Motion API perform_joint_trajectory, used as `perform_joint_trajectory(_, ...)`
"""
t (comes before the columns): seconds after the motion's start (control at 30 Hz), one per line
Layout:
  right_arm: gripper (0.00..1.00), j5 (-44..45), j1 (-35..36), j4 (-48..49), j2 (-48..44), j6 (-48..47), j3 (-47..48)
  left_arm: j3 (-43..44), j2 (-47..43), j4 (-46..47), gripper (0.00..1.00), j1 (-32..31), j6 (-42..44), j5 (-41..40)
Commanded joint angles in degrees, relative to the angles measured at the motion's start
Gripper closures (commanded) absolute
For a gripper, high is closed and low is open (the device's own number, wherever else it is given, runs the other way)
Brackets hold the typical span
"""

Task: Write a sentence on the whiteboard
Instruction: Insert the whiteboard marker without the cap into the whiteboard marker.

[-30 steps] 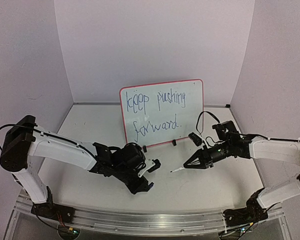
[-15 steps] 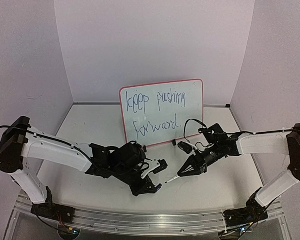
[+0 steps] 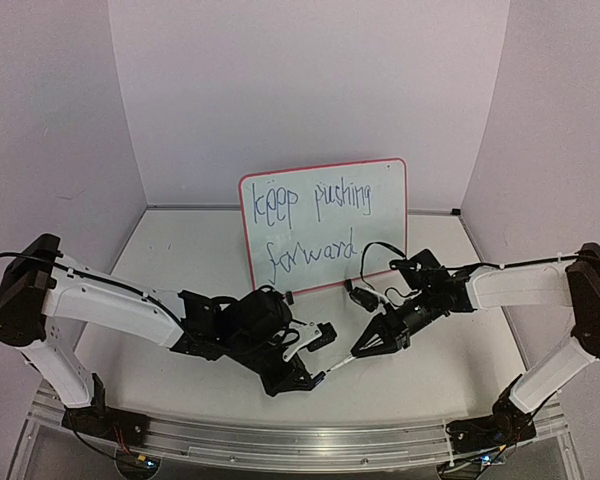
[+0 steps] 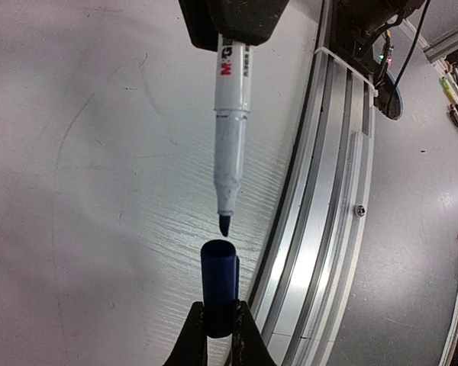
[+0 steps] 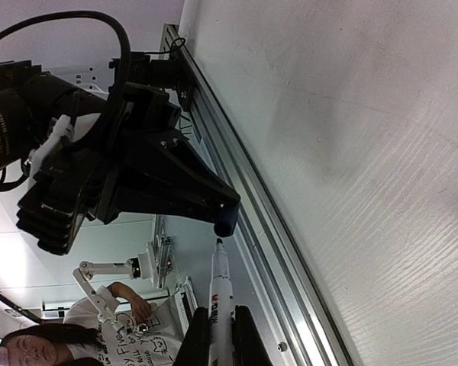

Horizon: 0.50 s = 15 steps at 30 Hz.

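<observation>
The whiteboard (image 3: pixel 325 225) stands upright at the back centre, clear of the rear wall. The sentence (image 3: pixel 315 215) on it reads "keep pushing forward" in blue, in two lines. My left gripper (image 4: pixel 219 316) is shut on a dark blue marker cap (image 4: pixel 219 286), its open end facing the marker. My right gripper (image 5: pixel 220 335) is shut on the white marker (image 5: pixel 220 293). The blue tip (image 4: pixel 224 223) sits just short of the cap's mouth, lined up with it. Both grippers meet low over the table's front (image 3: pixel 335 368).
An aluminium rail (image 4: pixel 328 229) runs along the table's near edge, right below the two grippers. White booth walls (image 3: pixel 70 130) close in the left, back and right. A person (image 5: pixel 99 335) sits beyond the table edge in the right wrist view.
</observation>
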Motion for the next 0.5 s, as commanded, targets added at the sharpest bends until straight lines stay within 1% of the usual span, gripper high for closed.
perform_joint_trajectory(0.0,1.00,0.0,0.9,0.0,1.5,-1.7,2.7,0.2,-2.1,2.1,1.00,-0.7,0.8,0.5)
perform_joint_trajectory(0.47,1.00,-0.4,2.4,-0.2,3.1,-2.0,2.8,0.1,-2.2,2.6,1.00,-1.4,0.5,-0.3)
